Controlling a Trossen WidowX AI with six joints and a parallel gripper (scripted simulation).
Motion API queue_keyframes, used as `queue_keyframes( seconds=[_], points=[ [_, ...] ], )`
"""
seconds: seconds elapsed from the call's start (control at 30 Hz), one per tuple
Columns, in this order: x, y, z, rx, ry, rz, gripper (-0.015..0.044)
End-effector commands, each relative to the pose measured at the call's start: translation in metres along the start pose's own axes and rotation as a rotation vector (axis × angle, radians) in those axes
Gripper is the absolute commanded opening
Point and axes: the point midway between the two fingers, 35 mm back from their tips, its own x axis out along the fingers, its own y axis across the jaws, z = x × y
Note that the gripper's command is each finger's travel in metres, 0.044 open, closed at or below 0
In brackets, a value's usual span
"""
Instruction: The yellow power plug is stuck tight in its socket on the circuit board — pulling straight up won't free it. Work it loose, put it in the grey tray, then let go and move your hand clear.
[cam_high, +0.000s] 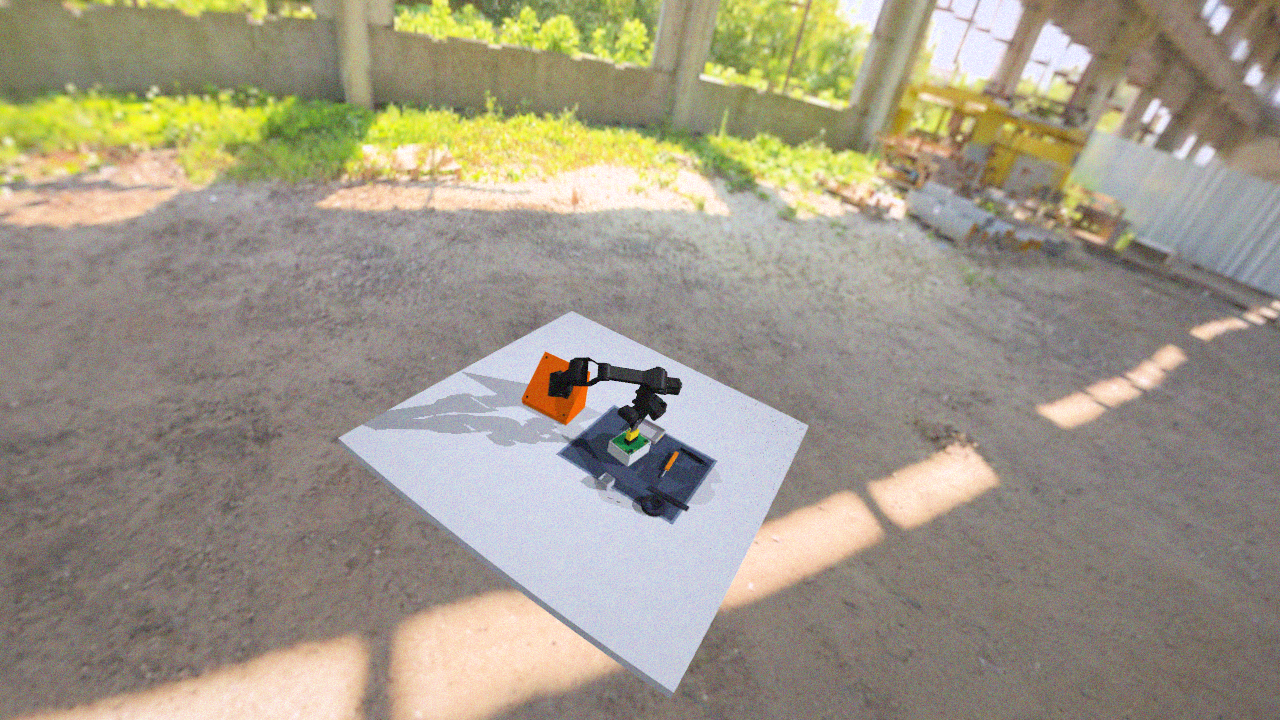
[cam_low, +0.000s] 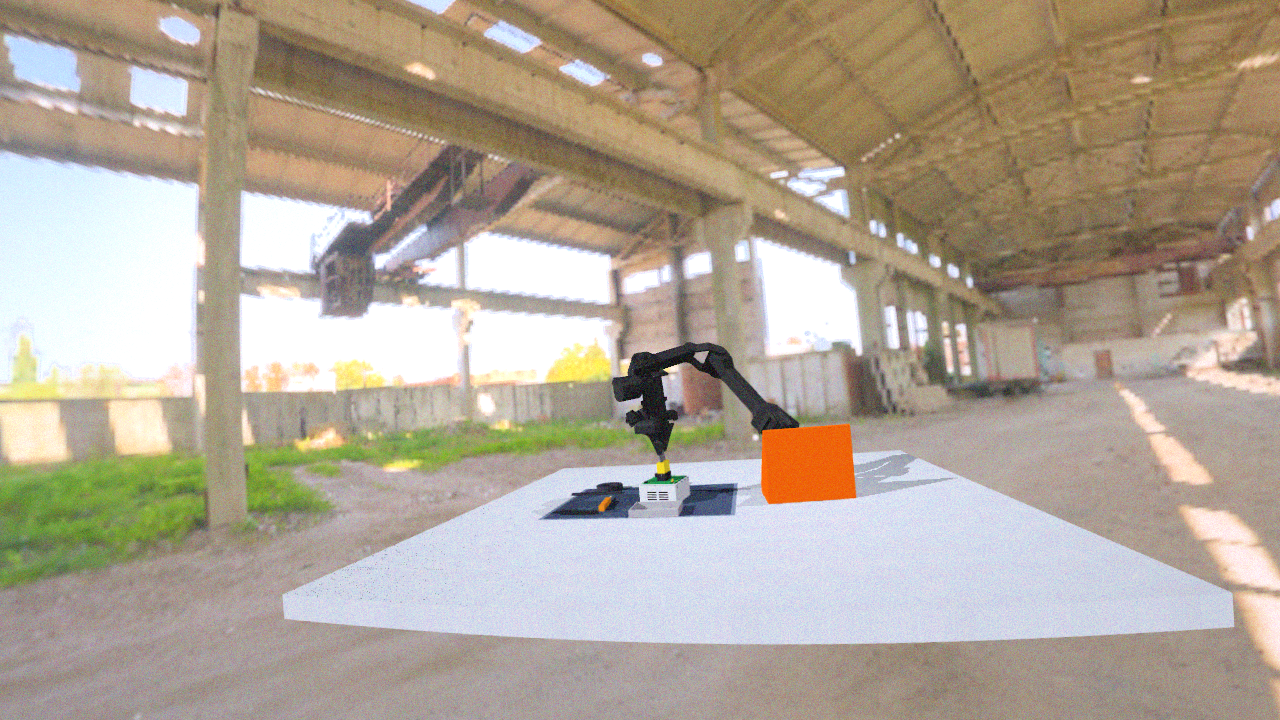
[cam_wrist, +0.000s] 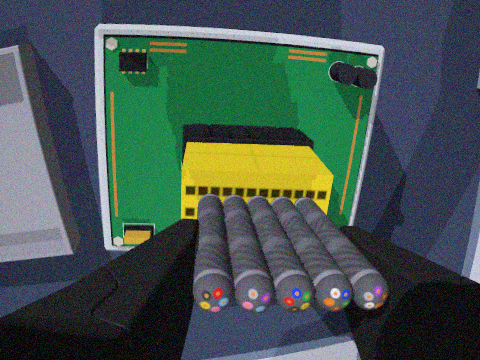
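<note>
Above the dark blue mat (cam_high: 597, 438) (cam_low: 716, 499), seen from the top, the jointed black arm (cam_high: 626, 373) (cam_low: 737, 386) reaches from an orange block, its gripper (cam_high: 631, 424) (cam_low: 662, 458) (cam_wrist: 268, 240) pointing down. From the exterior, the gripper hangs nearly upright over the white vented box. Through the wrist camera, black fingers grasp the blocky yellow plug (cam_wrist: 250, 162) at the black socket (cam_wrist: 245, 134) on the green board (cam_wrist: 230, 90); ribbed grey cables hide its lower part, and the pale grey tray (cam_high: 660, 433) (cam_low: 655, 510) (cam_wrist: 30, 175) is cut off.
</note>
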Motion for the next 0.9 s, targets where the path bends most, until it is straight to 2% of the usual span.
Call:
queue_keyframes(
  seconds=[0.0, 0.33, 0.6, 0.87],
  points=[
    [-0.014, -0.007, 0.001, -0.003, -0.031, 0.102, 0.0],
    [-0.022, -0.007, 0.0, -0.003, -0.031, 0.102, 0.0],
    [0.005, -0.005, 0.001, -0.002, -0.031, 0.102, 0.0],
    [0.005, -0.005, 0.001, -0.002, -0.031, 0.102, 0.021]
  ],
)
